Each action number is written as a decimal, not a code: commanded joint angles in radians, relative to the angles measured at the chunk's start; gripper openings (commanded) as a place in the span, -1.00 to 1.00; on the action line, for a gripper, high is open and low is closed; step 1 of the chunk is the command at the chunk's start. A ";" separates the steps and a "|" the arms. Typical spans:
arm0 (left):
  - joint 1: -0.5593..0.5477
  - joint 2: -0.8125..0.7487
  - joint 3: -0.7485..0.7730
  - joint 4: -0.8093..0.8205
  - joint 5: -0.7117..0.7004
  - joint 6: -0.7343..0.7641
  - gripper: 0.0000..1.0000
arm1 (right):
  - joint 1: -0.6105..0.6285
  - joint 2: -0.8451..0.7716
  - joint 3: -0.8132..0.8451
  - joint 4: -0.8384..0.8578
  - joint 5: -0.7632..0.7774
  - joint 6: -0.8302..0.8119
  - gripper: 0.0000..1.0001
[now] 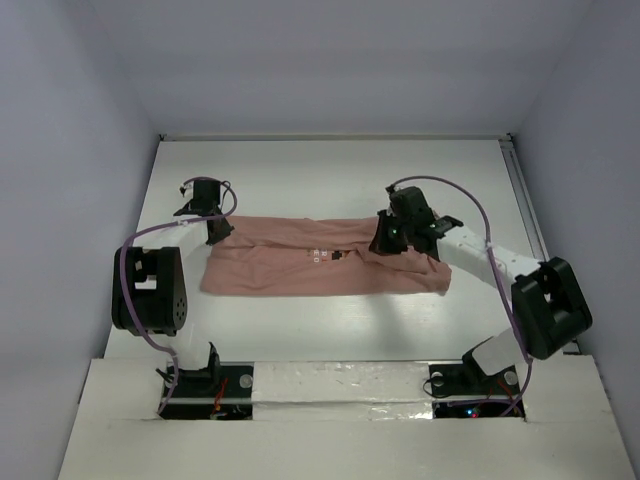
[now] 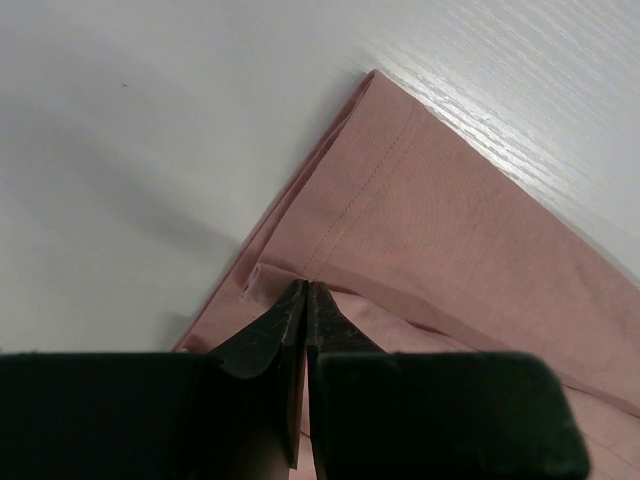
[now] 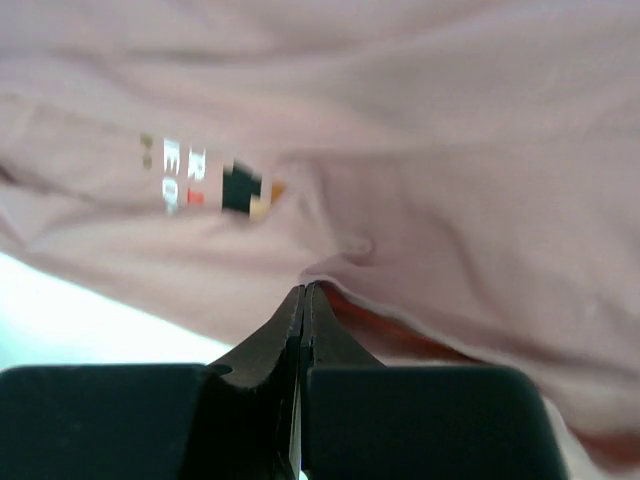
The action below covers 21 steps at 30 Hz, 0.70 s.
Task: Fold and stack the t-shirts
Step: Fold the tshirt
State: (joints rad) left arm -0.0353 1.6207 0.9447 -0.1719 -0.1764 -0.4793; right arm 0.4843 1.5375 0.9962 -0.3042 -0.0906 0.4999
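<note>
The shirt [image 1: 300,268] is laid flat on the table [image 1: 330,170] as a long band running left to right. A small print [image 1: 318,254] is seen near the shirt's middle. At the shirt's far left corner, the left gripper [image 2: 305,292] is pressed together, with a small fold of hem nipped at its tips. Over the shirt's middle, just right of the print, the right gripper [image 3: 303,290] is likewise closed tight, and a raised edge of the fabric is pinched between its fingers.
</note>
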 commanded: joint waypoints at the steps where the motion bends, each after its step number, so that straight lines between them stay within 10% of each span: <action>1: 0.005 -0.050 0.019 0.006 0.012 -0.004 -1.00 | 0.039 -0.066 -0.079 -0.067 0.022 0.055 -1.00; 11: 0.005 -0.065 0.019 0.002 0.026 -0.005 -1.00 | 0.190 -0.108 -0.159 -0.107 -0.014 0.150 -0.87; 21: -0.005 -0.107 0.068 -0.015 0.054 0.002 -1.00 | 0.214 -0.184 -0.007 -0.302 0.086 0.114 -0.07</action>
State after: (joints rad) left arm -0.0357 1.5856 0.9619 -0.1837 -0.1429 -0.4793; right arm 0.6952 1.4105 0.8944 -0.5282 -0.0845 0.6399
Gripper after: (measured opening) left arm 0.003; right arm 0.459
